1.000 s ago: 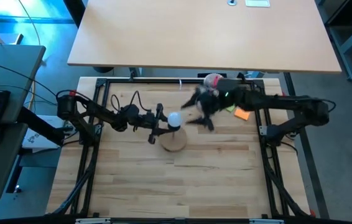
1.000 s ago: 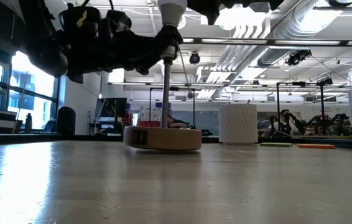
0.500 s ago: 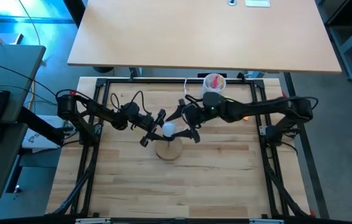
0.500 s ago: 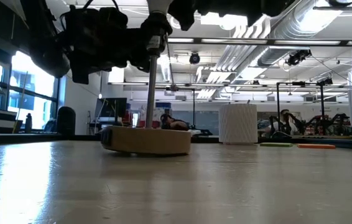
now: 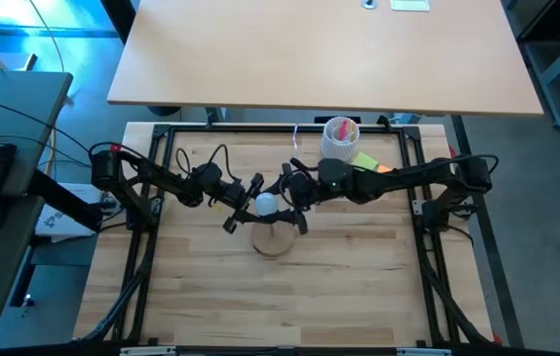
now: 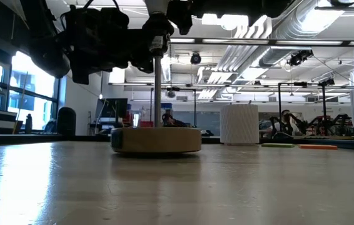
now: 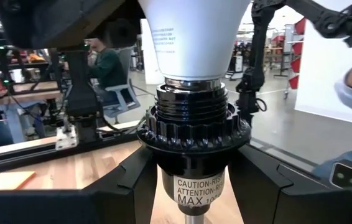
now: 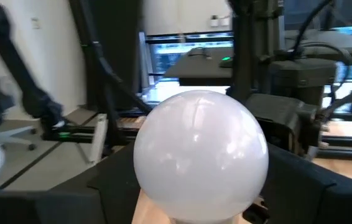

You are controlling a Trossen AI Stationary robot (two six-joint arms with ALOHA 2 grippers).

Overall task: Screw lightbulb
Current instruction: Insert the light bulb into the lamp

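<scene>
Looking down: your landmark is the wooden disc stand.
Left gripper: clamps the black socket above the stand.
Right gripper: fingers flank the lightbulb; grip unclear.
Lightbulb: seated upright in the socket, axis vertical.

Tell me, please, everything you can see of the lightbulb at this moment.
The lightbulb is a smooth, glossy white globe that narrows to a white neck with small grey print, ending in a silvery base. It stands upright, base down, in a black ribbed socket atop a thin metal post on the wooden disc stand, near the table's middle. The left gripper clamps the socket just below it. The right gripper flanks the globe, a finger on either side; whether they touch the glass cannot be seen.
</scene>
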